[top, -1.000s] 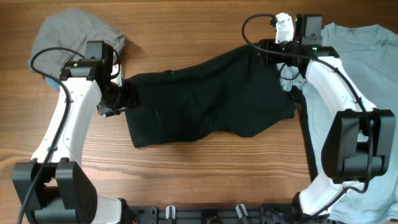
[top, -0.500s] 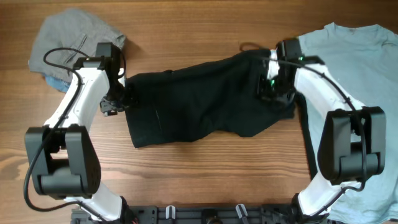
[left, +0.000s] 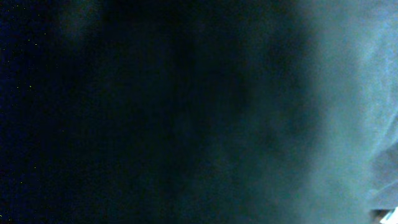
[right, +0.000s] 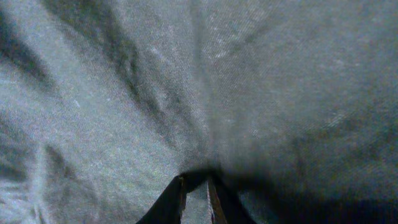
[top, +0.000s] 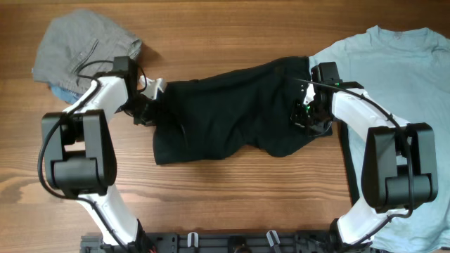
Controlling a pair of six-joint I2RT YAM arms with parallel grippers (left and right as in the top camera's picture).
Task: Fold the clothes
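Two pincers work opposite ends of black shorts (top: 225, 112) lying mid-surface (top: 225, 204): right pincer (top: 308, 118) nipped onto a tuck of cloth, left pincer (top: 146, 107) buried at the hem, grip untellable, presumably to draw the garment flat for folding.

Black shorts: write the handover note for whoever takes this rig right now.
Left hand: at the left edge of the black shorts. Its wrist view shows mostly dark cloth, so open or shut can't be told.
Right hand: looks pinched on a fold at the shorts' right end.
Light blue T-shirt lies flat at right; grey garment is bunched at top left.
Done: no fold visible. Left: fold the shorts, then the rest.
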